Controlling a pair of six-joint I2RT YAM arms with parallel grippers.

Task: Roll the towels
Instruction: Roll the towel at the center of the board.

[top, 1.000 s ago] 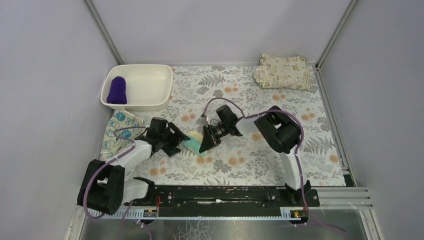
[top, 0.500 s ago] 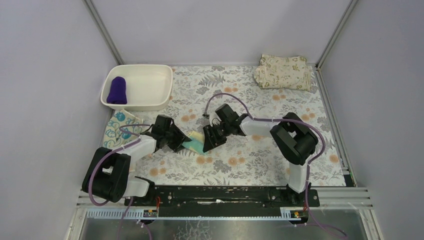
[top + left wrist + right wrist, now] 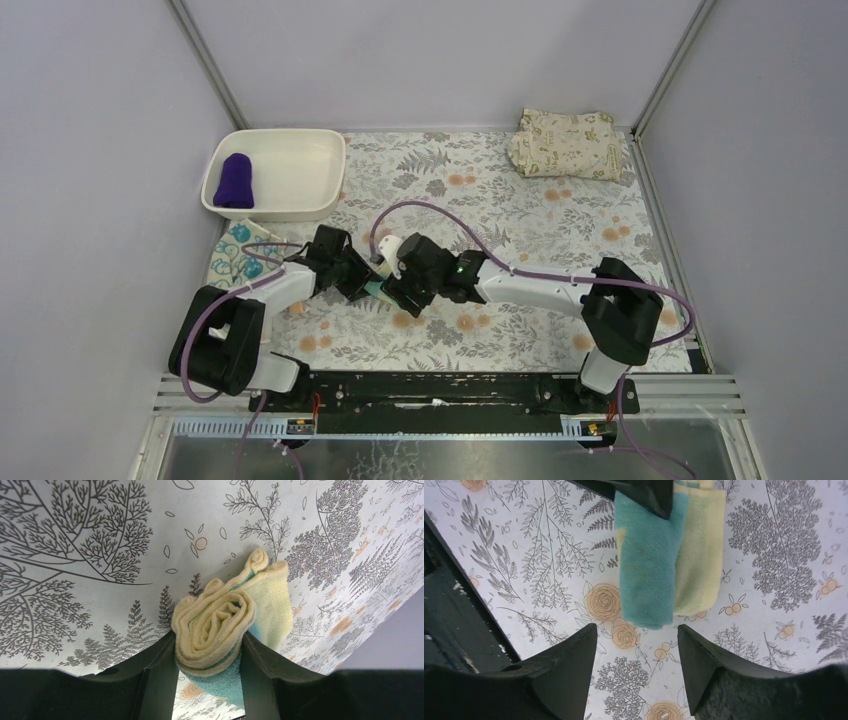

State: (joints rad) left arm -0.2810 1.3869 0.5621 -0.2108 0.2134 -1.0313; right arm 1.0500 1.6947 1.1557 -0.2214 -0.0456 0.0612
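Grey walls close in a table spread with a printed cloth (image 3: 520, 210) of grey ferns and orange blooms. Near its left-centre lies the rolled towel (image 3: 215, 625), a soft terry cloth, pale yellow with a broad teal band, wound into a loose spiral whose layered edges show at the end, with one corner poking up behind. The left gripper (image 3: 207, 650) is clamped on that end, its dark fingers (image 3: 160, 670) pressing in from both sides. In the right wrist view the roll (image 3: 649, 565) is a stubby cylinder lying flat, teal beside yellow. The right gripper (image 3: 636, 635) hangs just short of its free end with its jaws spread, grasping nothing. A second ago the roll sat in about the same spot, plainly visible between the two grippers; now, from above, only a sliver of teal (image 3: 373, 290) shows under them. The right arm, then already reaching across the table, has now risen a little, and the left fingers have closed in. A purple towel (image 3: 235, 180) stands rolled in the glossy white tub (image 3: 300, 195), unmoved; a flat towel (image 3: 235, 262), pale with teal swirls, lies at the left edge, and a folded beige leaf-print cloth (image 3: 565, 145) sits in the far right corner.
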